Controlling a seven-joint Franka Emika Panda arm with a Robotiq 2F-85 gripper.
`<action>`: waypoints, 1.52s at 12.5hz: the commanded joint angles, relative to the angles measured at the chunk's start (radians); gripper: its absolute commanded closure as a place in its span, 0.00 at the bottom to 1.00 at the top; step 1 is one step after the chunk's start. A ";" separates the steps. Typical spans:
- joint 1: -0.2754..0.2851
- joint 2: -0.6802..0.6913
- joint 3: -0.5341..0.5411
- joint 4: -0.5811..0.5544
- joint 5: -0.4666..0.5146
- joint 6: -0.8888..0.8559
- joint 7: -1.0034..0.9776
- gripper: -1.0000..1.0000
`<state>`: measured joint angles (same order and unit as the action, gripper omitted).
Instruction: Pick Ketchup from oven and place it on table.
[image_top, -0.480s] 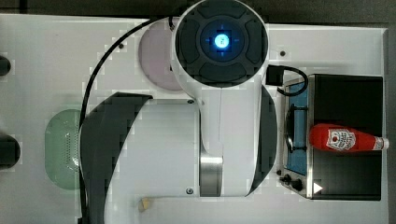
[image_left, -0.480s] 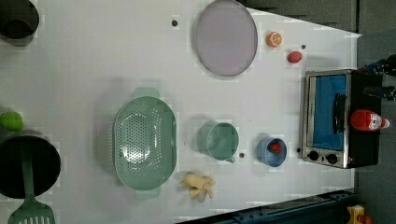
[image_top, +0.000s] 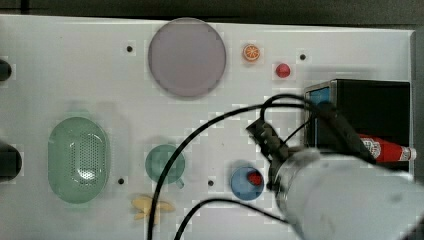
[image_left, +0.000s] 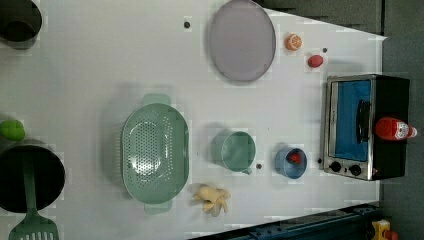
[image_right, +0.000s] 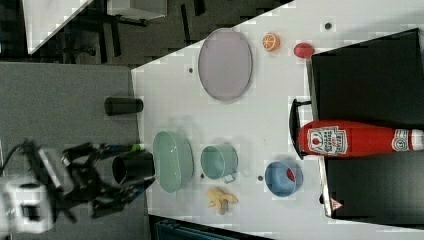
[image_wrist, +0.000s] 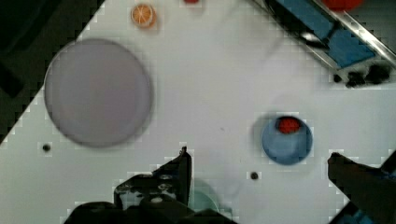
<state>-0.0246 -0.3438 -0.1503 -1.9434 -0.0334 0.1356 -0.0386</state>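
A: Why is the ketchup (image_right: 357, 139) up there instead of inside?

B: It lies on its side on the oven's (image_left: 367, 127) black roof, cap pointing off the far edge in the right view. The door looks closed, so it probably gets taken straight off the top.

A: And the claw (image_wrist: 259, 170)?

B: Released, fingers (image_wrist: 180, 170) spread wide with nothing between them. In the wrist view it hangs over the table (image_top: 100, 75) by the blue bowl (image_wrist: 286, 140), with the oven's front near but apart. In the top view the bottle lies to the right, well apart from the claw.
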 joint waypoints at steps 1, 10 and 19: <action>-0.025 0.088 -0.066 -0.002 -0.015 0.054 -0.028 0.00; -0.052 0.352 -0.414 0.018 -0.010 0.375 -0.030 0.00; -0.061 0.642 -0.490 0.040 0.206 0.442 0.086 0.00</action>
<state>-0.1111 0.3547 -0.6680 -1.9141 0.1512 0.5996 -0.0139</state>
